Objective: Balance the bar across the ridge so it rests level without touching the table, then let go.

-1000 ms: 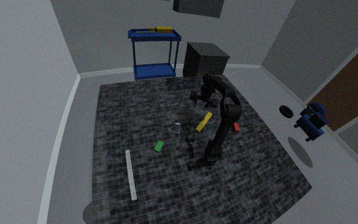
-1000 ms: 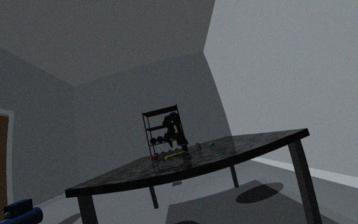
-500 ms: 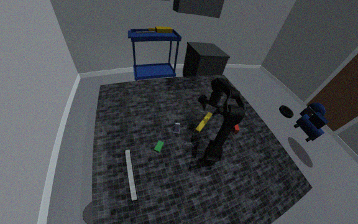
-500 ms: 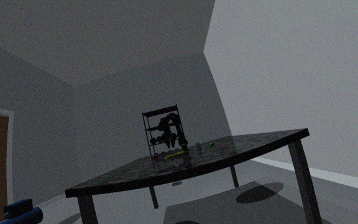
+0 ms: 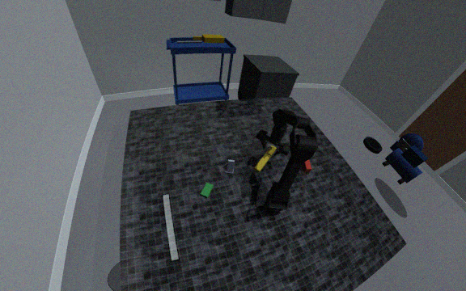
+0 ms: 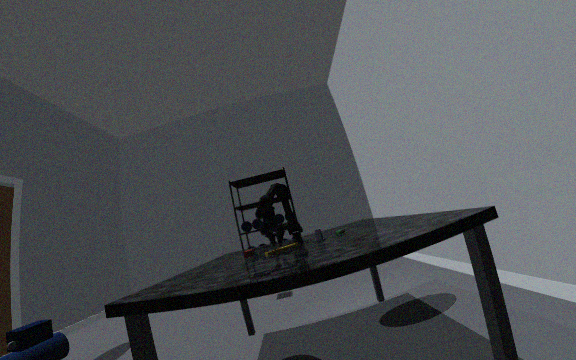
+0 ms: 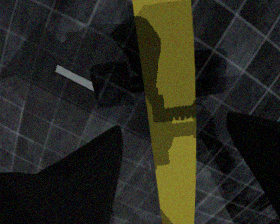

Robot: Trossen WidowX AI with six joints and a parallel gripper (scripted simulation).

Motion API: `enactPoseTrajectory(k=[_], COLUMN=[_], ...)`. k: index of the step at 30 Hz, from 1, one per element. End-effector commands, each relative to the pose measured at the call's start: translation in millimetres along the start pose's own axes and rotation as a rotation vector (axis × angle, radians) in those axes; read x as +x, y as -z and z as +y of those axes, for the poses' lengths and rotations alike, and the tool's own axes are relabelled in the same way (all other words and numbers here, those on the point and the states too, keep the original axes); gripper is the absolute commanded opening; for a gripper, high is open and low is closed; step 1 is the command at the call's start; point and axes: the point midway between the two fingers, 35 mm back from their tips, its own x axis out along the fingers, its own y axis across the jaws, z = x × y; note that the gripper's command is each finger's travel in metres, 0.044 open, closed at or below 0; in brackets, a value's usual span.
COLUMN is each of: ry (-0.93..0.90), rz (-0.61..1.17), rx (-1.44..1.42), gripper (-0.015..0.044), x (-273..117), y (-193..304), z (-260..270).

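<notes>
The yellow bar (image 5: pixel 262 162) (image 6: pixel 282 250) (image 7: pixel 177 75), being borne by the tabletop (image 5: pixel 148 162) (image 6: pixel 418 227) (image 7: pixel 246 35), is being straddled by the parted pincer (image 5: pixel 273 144) (image 6: pixel 276 242) (image 7: pixel 173 125); the likely ridge (image 5: pixel 230 166) (image 6: pixel 319 235) (image 7: pixel 75 78) is being seen at nine o'clock from above. Seemingly, pickup is being prepared; lowering and closing are being called for.

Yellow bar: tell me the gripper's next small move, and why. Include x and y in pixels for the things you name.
Probably lower the gripper (image 5: pixel 273 141) (image 7: pixel 173 125) straight down, fingers apart: in the wrist view the yellow bar (image 5: pixel 265 158) (image 6: pixel 281 249) (image 7: pixel 177 170) runs between the open fingers, with a gap on either side.
</notes>
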Motion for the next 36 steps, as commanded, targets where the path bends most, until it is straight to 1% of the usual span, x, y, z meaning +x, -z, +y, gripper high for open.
enactPoseTrajectory(k=[1, 16, 31, 36], ry=[0.006, 0.006, 0.006, 0.001], rz=[-0.002, -0.002, -0.002, 0.001], rx=[0.005, 0.005, 0.005, 0.0], gripper=[0.0315, 0.0315, 0.0315, 0.0184], x=[4.5, 27.4, 27.7, 27.1], y=[-0.4, -0.3, -0.3, 0.3], z=[-1.0, -1.3, -1.3, -0.4])
